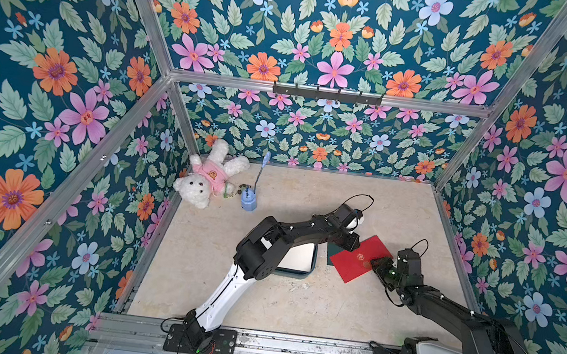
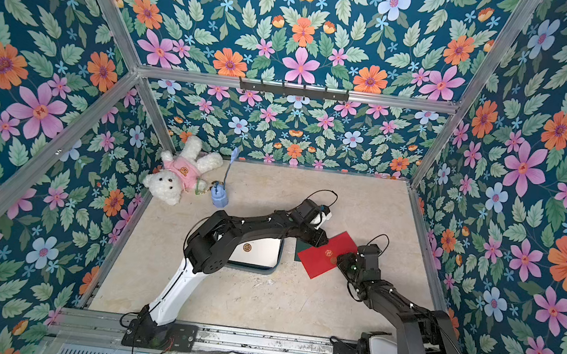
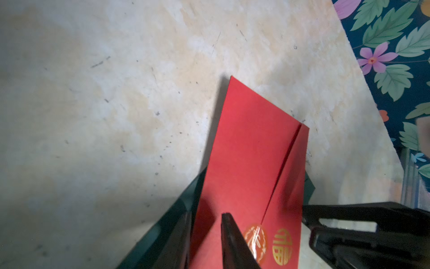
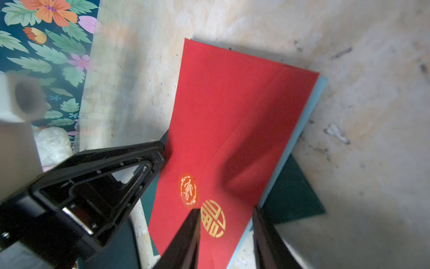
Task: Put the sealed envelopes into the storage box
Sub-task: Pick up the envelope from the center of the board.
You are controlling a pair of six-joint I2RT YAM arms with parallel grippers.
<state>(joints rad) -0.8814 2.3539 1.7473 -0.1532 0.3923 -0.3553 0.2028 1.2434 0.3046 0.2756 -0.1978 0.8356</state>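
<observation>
- Red envelope (image 1: 355, 267) — flat, rectangular, its flap closed by a round orange seal (image 4: 188, 190) beside a gold emblem (image 4: 213, 219).
- It sits just right of the storage box (image 1: 295, 274), over a dark green envelope (image 1: 332, 252).
- Its long axis slants: the near end points toward the box, the far end away.
- The left gripper (image 1: 354, 243) pinches its box-side edge — the right gripper (image 1: 376, 264) has its jaws apart at the opposite edge.

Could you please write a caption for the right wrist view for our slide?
Red sealed envelope over a light-blue envelope and a dark-green envelope, right gripper open at its round seal.
</observation>
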